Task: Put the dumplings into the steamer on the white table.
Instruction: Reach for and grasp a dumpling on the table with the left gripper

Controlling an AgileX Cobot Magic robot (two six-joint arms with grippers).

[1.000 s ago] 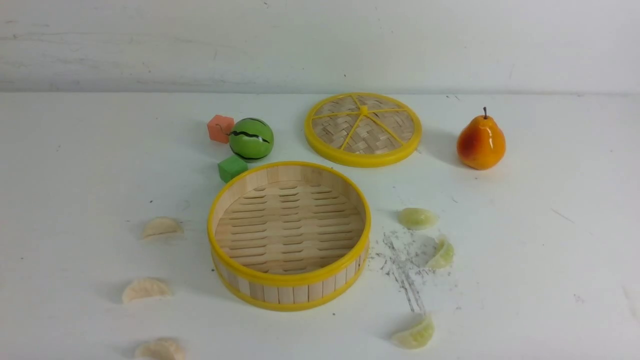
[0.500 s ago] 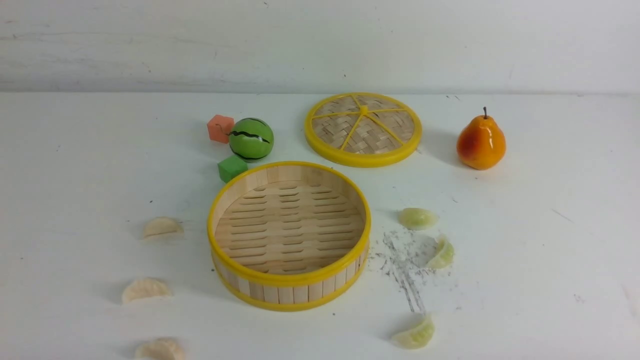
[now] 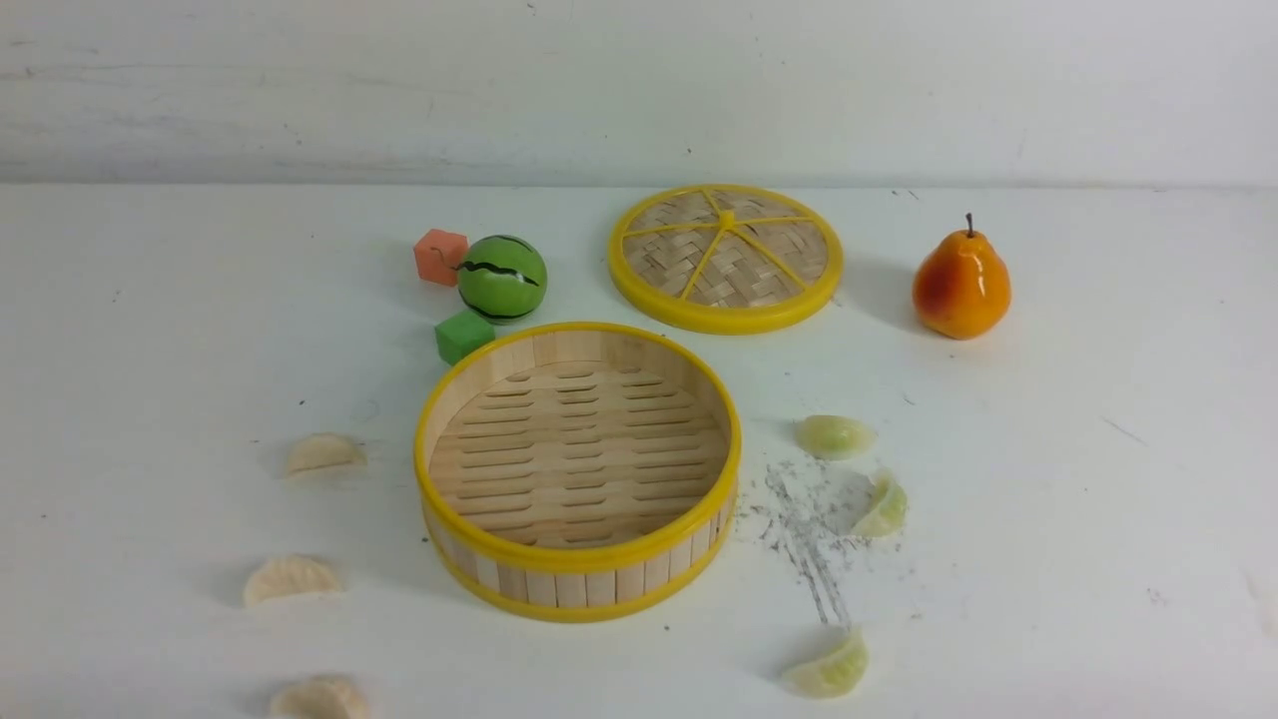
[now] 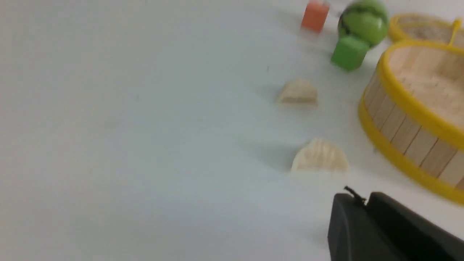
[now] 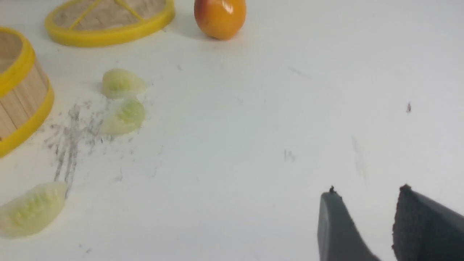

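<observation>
Three cream dumplings (image 3: 324, 454) lie left of the steamer (image 3: 579, 559) and three green dumplings (image 3: 834, 436) lie right of it, all on the table (image 3: 1098, 499). A woven lid (image 3: 726, 258) sits behind the steamer. The left gripper (image 4: 362, 199) is pressed together and empty; the right gripper (image 5: 366, 192) stands spread.

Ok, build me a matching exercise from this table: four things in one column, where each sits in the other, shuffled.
Things:
1. steamer
2. lid
3. pear
4. green cube

Places:
A. farthest right, standing upright
B. in the middle, nothing inside
C. just in front of the toy watermelon, by the steamer's far left rim
D. lying flat between toy watermelon and pear

Pairs: 1-B, 2-D, 3-A, 4-C
</observation>
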